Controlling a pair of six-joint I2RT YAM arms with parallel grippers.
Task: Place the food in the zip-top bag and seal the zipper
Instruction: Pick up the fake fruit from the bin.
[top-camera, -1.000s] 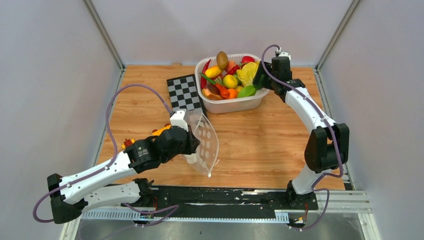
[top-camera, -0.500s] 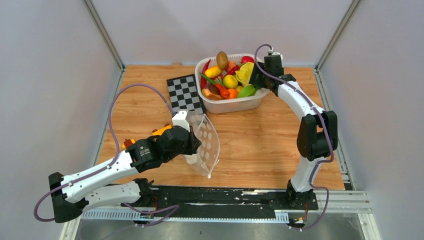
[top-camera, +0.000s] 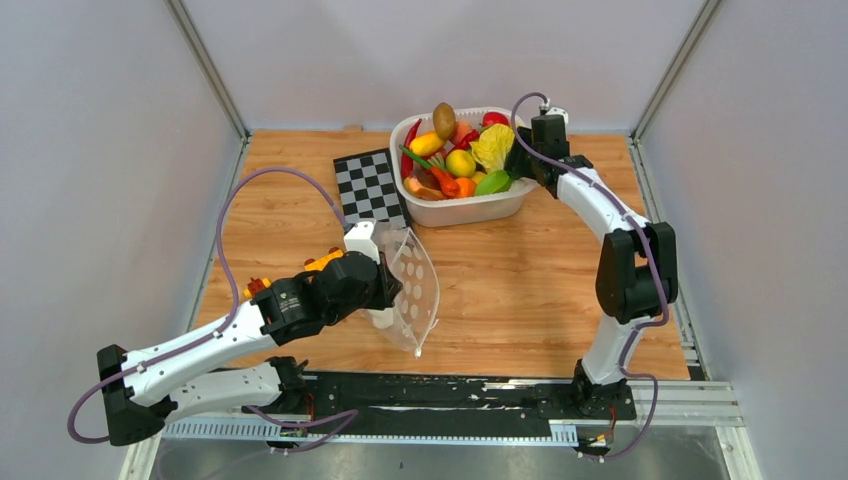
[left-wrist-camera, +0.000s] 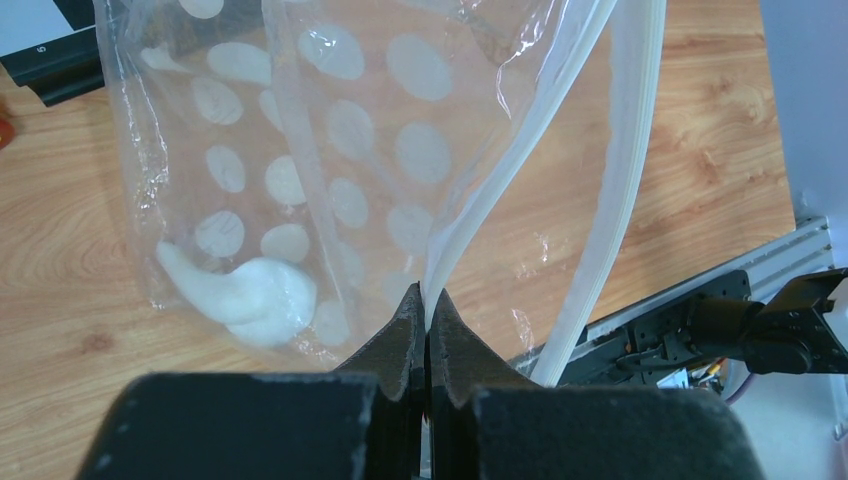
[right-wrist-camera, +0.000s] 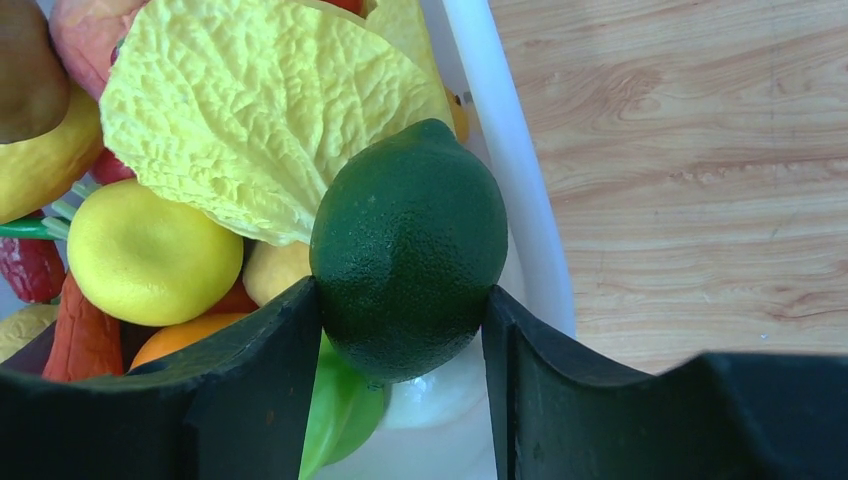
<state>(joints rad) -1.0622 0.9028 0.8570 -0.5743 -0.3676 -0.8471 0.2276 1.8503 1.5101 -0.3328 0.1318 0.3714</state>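
Note:
My left gripper (top-camera: 388, 284) (left-wrist-camera: 427, 303) is shut on one lip of the zipper (left-wrist-camera: 625, 170) and holds the clear dotted zip-top bag (top-camera: 416, 285) (left-wrist-camera: 330, 150) up with its mouth gaping. A white food piece (left-wrist-camera: 245, 295) lies inside the bag. The rest of the food (top-camera: 455, 155) is piled in a white tub (top-camera: 470, 210). My right gripper (top-camera: 517, 160) (right-wrist-camera: 400, 300) reaches into the tub's right side, and both its fingers press against a dark green lime (right-wrist-camera: 410, 250). A yellow cabbage leaf (right-wrist-camera: 260, 110) lies just behind the lime.
A black-and-white checkerboard (top-camera: 370, 187) lies left of the tub. Small orange and red toy cars (top-camera: 322, 262) sit behind my left arm. The tub's white rim (right-wrist-camera: 510, 150) runs just right of the lime. Grey walls enclose the wooden table (top-camera: 530, 280).
My right gripper has shifted slightly left into the tub and its fingers have closed onto the green lime. The left arm and the bag have stayed still.

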